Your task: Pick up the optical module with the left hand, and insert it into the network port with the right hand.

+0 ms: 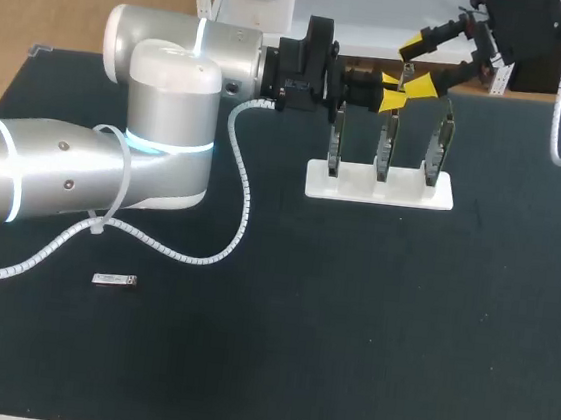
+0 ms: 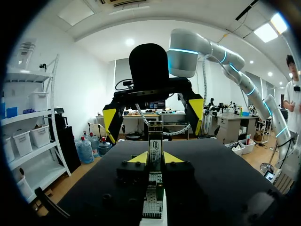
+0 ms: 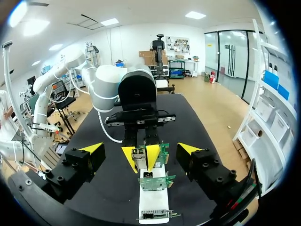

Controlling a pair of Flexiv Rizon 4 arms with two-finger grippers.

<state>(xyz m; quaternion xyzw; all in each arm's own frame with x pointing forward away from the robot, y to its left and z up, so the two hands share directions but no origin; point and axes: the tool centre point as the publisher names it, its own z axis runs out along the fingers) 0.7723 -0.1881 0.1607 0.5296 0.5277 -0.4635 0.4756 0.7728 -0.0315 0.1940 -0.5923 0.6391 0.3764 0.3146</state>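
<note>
- left tool [image 2: 155,157]: clamped on the optical module [image 2: 155,145], yellow tips touching it on both sides; module stands upright out of the tips
- module is in the air at the far side of the counter [image 1: 345,357], above the network cards [image 1: 388,146]; not in any port
- right tool [image 3: 140,149]: fingers spread wide, nothing in them; faces the left tool head-on, module roughly lined up with its gap, no contact visible
- three network cards stand upright in a row on a white stand [image 1: 353,190]; the left tool hangs over the middle one
- loose module [image 1: 113,280] lies flat on the near-left counter, well apart from both tools and untouched
- step, as I judge it: handover from left to right, insertion not begun
- risk: the right tool closes off-centre, so the module twists in the grip and reaches the port skewed
- risk: the left tool lets go before the right has a firm hold, so the module drops onto the cards or stand
- risk: the tools are close and nose to nose, so fingers could clash during the transfer
- risk: a low approach could clip a card top or shove the stand
- cannot tell from these views which card's port is the target
</note>
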